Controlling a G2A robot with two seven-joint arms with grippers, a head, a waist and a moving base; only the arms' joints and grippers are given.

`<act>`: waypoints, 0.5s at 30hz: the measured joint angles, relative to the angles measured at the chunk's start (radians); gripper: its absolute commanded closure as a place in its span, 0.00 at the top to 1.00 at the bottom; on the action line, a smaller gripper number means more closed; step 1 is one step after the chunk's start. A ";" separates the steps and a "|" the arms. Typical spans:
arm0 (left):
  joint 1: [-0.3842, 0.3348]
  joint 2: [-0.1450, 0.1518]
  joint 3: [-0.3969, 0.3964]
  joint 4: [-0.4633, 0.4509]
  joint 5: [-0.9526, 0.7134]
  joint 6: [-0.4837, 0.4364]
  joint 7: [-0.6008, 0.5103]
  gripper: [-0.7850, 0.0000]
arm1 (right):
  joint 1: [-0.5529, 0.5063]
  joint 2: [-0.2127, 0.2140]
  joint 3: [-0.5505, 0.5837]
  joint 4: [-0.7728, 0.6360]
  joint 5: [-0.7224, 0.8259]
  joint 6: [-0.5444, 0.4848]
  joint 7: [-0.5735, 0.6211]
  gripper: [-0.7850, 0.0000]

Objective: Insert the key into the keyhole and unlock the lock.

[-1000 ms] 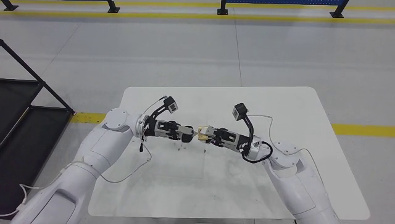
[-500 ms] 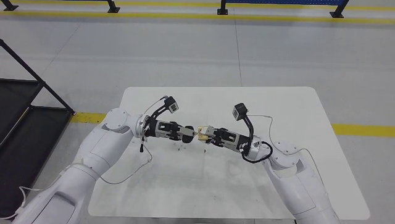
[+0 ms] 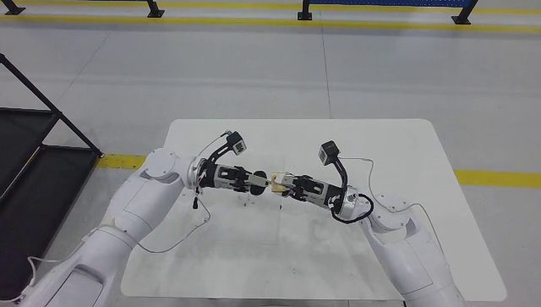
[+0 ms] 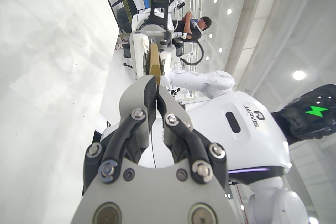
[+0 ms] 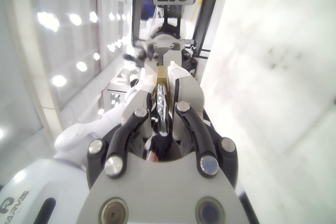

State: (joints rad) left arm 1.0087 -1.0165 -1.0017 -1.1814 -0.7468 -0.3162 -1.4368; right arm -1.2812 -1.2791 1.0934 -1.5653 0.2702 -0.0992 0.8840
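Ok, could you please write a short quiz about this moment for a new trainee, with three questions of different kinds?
1. True or false: the brass padlock with a silver shackle lies flat on the white table.
2. Which jaws hold the padlock? A) left B) right C) neither
3. Fill in: the left jaws are ___ on the thin key, which points at the padlock's end.

Key
1. False: it is held above the table, between the two arms.
2. B: the right jaws grip it, with the shackle towards the right wrist.
3. Shut.
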 measured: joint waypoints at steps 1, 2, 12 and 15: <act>-0.001 -0.001 0.001 0.000 0.001 0.002 0.001 0.00 | 0.000 0.000 0.000 0.000 0.000 0.000 0.000 0.00; -0.003 -0.002 0.003 0.000 0.003 0.003 0.002 0.00 | 0.000 0.000 0.000 0.000 0.000 0.000 0.000 0.00; -0.002 -0.002 -0.012 -0.005 0.084 -0.055 0.036 0.00 | 0.000 0.000 0.000 0.000 0.000 0.000 0.000 0.00; 0.005 -0.001 -0.019 -0.018 0.096 -0.080 0.037 0.00 | 0.000 0.000 0.000 0.000 0.000 0.000 0.000 0.00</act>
State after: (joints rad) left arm 1.0141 -1.0177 -1.0204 -1.1991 -0.6510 -0.3963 -1.4001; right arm -1.2812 -1.2792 1.0934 -1.5653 0.2701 -0.0991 0.8840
